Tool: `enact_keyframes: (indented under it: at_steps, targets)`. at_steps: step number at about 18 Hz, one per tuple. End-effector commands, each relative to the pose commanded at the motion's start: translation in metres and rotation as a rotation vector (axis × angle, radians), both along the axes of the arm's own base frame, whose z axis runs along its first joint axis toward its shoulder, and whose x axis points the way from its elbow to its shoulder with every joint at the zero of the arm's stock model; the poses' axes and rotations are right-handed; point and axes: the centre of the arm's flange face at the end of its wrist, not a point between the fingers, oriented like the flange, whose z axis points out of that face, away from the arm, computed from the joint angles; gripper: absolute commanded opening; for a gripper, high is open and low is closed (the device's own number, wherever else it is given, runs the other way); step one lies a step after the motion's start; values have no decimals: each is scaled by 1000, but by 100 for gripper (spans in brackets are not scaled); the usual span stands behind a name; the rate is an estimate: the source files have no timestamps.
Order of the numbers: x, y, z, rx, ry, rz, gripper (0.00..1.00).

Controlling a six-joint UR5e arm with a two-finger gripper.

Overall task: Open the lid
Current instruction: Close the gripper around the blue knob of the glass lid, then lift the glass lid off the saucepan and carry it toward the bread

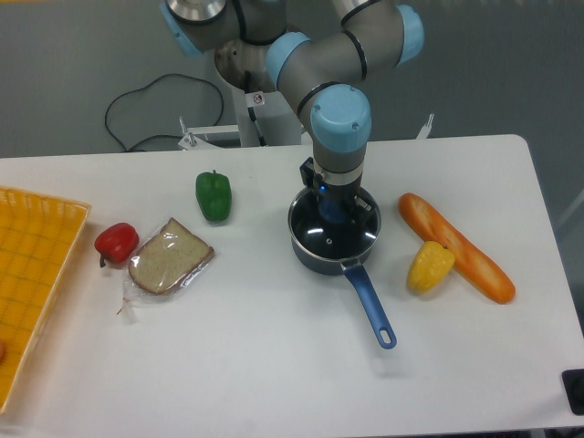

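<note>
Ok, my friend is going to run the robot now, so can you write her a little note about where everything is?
Gripper: down over the middle of the lid, at its knob. Its fingers are hidden by the wrist, so I cannot tell if it is open or shut.
Lid: on the saucepan, covering it, near the middle of the table. The pan's handle points toward the front edge.
Done: the arm is lined up over the knob.
Left: make sure the knob is gripped, lift the lid off, and put it down on a bare bit of table, probably in front.
</note>
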Motion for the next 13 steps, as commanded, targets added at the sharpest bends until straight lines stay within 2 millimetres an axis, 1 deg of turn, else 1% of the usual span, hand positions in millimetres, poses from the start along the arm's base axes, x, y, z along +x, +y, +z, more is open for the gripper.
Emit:
enact_keyframes:
  at_steps: [3,7,10,13]
  targets:
    - [-4,7,21,-14,-21,-32,60]
    - [-12,16,51,19,11,-76,60]
    - [-8,31,70,40,41,-157,60]
    - [6,54,84,62,63,-207,60]
